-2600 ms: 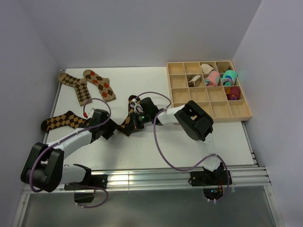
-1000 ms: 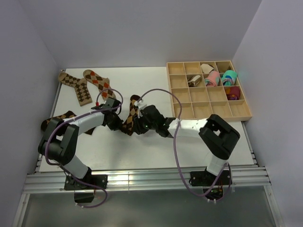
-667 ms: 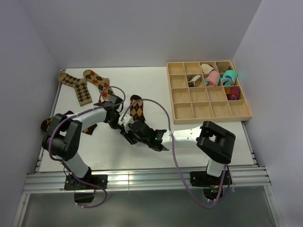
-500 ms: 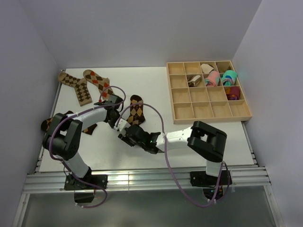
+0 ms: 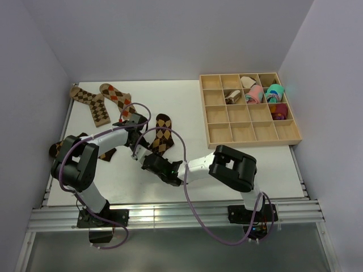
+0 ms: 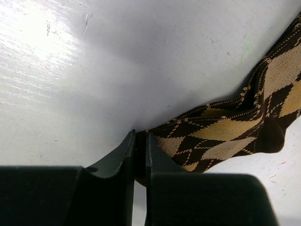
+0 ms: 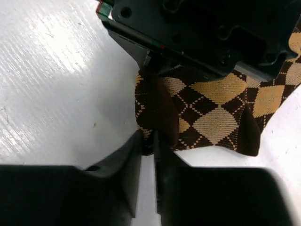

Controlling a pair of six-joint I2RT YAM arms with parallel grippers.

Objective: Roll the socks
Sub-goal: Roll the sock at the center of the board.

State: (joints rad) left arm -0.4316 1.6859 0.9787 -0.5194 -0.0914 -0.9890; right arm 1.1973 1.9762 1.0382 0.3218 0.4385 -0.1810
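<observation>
Argyle socks (image 5: 85, 101) number four; left end effector (image 6: 140, 140) and right end effector (image 7: 148, 141) both pinch the central sock (image 5: 163, 136).

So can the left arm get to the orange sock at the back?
Probably yes: the orange sock lies close to the left fingers, nothing between, but they're shut on the brown sock.

2 white-and-black arms (image 5: 109, 137), looping purple cables (image 5: 188, 199), matte black gripper fingers (image 6: 117, 160)
</observation>
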